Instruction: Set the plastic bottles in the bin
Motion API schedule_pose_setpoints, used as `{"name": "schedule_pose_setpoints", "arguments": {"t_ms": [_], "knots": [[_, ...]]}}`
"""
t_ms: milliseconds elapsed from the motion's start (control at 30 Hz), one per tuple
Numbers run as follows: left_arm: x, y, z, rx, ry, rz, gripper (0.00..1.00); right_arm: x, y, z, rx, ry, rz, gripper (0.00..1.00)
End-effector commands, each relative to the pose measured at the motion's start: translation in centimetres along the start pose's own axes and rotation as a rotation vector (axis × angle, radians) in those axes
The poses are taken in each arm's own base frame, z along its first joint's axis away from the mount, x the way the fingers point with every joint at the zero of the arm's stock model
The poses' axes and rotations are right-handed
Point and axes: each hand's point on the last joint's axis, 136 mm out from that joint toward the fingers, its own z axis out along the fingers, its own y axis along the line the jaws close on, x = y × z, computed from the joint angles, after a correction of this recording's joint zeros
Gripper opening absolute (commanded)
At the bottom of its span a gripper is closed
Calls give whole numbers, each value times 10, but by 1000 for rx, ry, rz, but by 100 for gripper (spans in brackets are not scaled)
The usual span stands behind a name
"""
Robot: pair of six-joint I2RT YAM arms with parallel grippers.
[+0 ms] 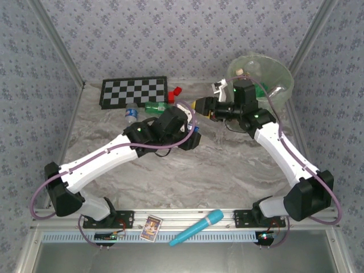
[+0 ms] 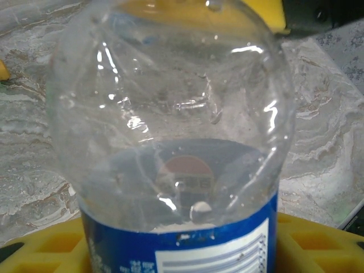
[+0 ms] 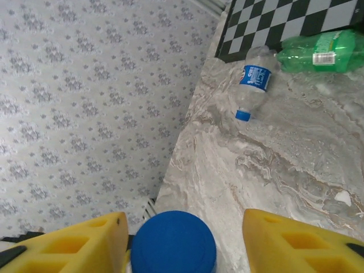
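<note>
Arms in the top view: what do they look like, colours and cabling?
Both the left arm and right arm have white link shells, black joints and bases, and a lilac cable looping alongside. The right arm's wrist carries green lights. The wrist views show yellow fingers with square recesses.

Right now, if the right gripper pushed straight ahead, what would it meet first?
The round blue plastic bottle cap between the fingers of the right gripper; past it, probably bare marble tabletop, depth unclear.

The clear bottle (image 2: 170, 102) in the left gripper (image 2: 182, 250) bears a blue label (image 2: 131, 253) with a round red-white-blue emblem (image 2: 185, 176). Its print is unreadable.
</note>
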Motion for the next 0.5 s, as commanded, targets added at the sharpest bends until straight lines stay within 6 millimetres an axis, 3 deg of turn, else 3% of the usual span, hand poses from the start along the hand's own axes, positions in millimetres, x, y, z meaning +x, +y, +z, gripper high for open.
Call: {"name": "schedule_pose_setpoints", "arguments": {"t_ms": [0,167,300,367,433,467], "knots": [[-15,-4,-29,16,-52,-5,57,3,16,3,-40,10,-24,48],[-15,-9,-27,20,-37,-4,59,4,19,-9,7,-26,-56,41],[-19,-10,-27,17,-54,-12,70,-3,9,-21,73,-70,-40,36],[-25,-3,-32,-23,-81,-30,78,-10,7,-32,90,-100,-7,35],[-35,0,-42,-35,-128,-43,97,-25,7,-48,109,-157,5,36],[-39,0,-47,-30,-149,-48,99,-32,8,-56,118,-183,4,35]]}}
